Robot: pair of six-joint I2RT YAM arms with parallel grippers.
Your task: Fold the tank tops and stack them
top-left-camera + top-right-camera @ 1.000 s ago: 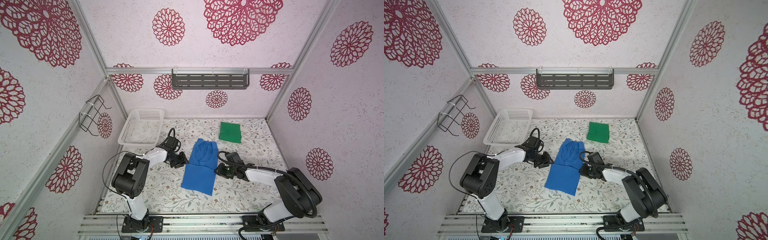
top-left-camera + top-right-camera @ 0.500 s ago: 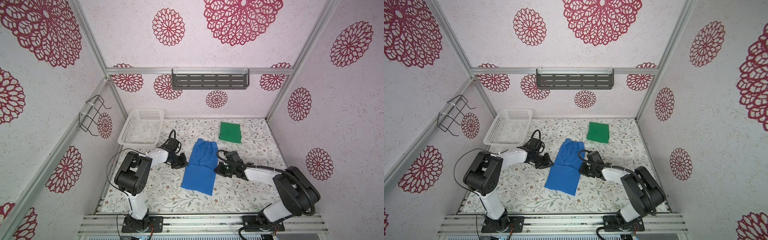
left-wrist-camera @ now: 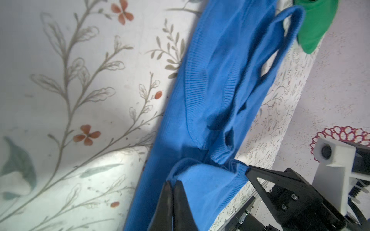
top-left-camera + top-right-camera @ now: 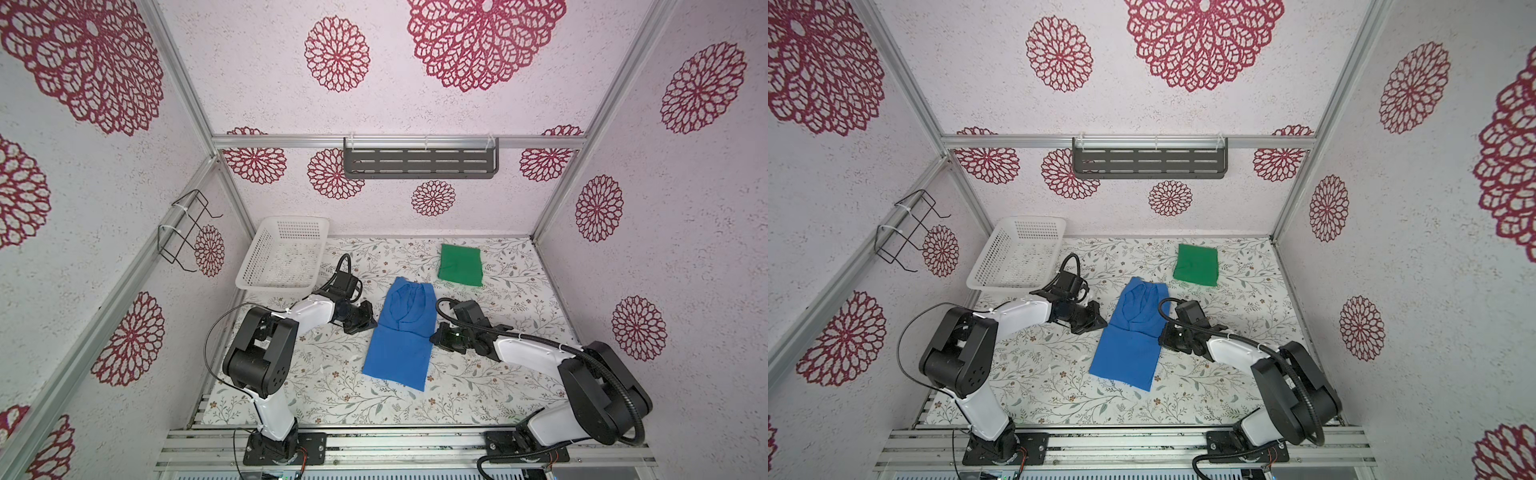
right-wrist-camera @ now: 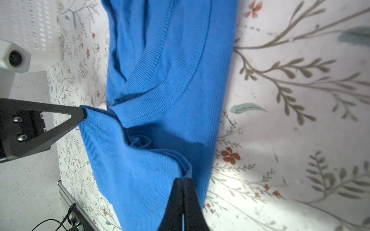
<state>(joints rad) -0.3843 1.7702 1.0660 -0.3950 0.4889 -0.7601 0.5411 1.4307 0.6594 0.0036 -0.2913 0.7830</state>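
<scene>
You are folding the blue tank top: left gripper and right gripper pinch its opposite side edges; lift both evenly next.

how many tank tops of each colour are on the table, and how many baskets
blue tank top: 1
green tank top: 1
white basket: 1
total: 3
</scene>
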